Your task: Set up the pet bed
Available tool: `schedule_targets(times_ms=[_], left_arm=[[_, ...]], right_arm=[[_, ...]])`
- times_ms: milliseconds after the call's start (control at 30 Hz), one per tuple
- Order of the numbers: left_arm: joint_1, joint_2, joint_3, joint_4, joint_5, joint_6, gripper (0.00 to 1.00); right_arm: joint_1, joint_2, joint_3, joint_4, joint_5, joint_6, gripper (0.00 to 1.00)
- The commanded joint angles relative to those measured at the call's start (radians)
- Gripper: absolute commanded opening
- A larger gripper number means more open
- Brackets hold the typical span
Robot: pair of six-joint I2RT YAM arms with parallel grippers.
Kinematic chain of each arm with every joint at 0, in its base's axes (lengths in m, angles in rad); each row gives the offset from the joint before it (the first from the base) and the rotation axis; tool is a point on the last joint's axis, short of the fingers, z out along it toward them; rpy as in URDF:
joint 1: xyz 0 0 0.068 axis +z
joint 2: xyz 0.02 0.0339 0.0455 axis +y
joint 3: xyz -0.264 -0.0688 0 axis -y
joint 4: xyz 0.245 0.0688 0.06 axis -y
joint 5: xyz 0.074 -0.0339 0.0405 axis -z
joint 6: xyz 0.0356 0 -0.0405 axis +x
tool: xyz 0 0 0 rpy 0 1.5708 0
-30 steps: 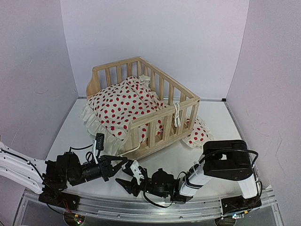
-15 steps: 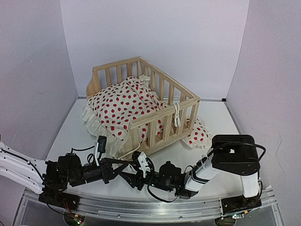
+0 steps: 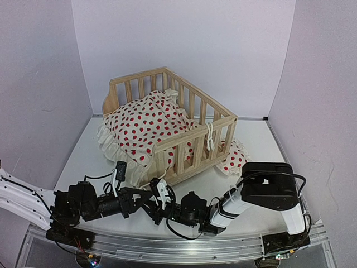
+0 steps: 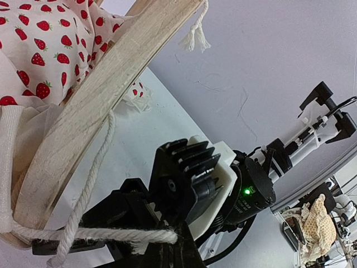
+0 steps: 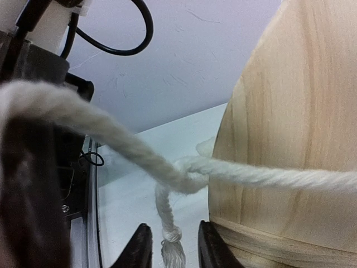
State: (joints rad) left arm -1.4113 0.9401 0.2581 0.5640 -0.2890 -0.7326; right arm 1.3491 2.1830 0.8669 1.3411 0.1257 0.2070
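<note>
Pet bed [image 3: 196, 135] mid-counter [image 3: 262, 146], unmoved. Cushion [image 3: 146, 120] inside, ruffle spilling over bed's left edge. Right pincer [image 3: 158, 194] further left than half second ago, just below bed's front corner, close beside left pincer [image 3: 135, 201]. Right fingertips [image 5: 139, 245] spread, knotted end of tie string [image 5: 122, 146] between them. String lies taut across left pincer; cannot tell its grip.
</note>
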Motion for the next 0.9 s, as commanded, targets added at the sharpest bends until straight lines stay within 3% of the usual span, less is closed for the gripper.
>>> schedule_targets(times_ms=[0, 33, 200, 267, 433, 700, 767, 867], left_arm=[[-0.003, -0.033, 0.008, 0.005, 0.007, 0.002, 0.0], [-0.004, -0.039, 0.003, 0.005, 0.007, -0.001, 0.0], [-0.004, -0.035, -0.031, -0.003, 0.025, -0.017, 0.0], [-0.007, 0.005, -0.032, -0.012, 0.049, -0.031, 0.0], [-0.008, 0.126, -0.002, -0.014, 0.116, -0.025, 0.0], [-0.01, 0.184, -0.003, -0.065, 0.09, -0.02, 0.0], [-0.014, 0.181, 0.031, -0.134, 0.087, -0.005, 0.12], [-0.074, 0.157, 0.131, -0.33, -0.026, 0.027, 0.48]], right_arm=[[0.001, -0.004, 0.027, 0.043, 0.023, 0.028, 0.07], [0.001, -0.021, 0.007, 0.044, 0.025, 0.035, 0.0], [-0.018, -0.197, -0.24, -0.006, 0.108, 0.179, 0.0], [-0.059, -0.263, -0.298, -0.079, 0.057, 0.254, 0.0], [-0.122, -0.29, -0.259, -0.169, -0.115, 0.253, 0.0], [-0.178, -0.309, -0.203, -0.267, -0.206, 0.236, 0.0], [-0.178, -0.318, -0.198, -0.286, -0.234, 0.217, 0.0], [-0.178, -0.344, -0.218, -0.305, -0.232, 0.197, 0.0]])
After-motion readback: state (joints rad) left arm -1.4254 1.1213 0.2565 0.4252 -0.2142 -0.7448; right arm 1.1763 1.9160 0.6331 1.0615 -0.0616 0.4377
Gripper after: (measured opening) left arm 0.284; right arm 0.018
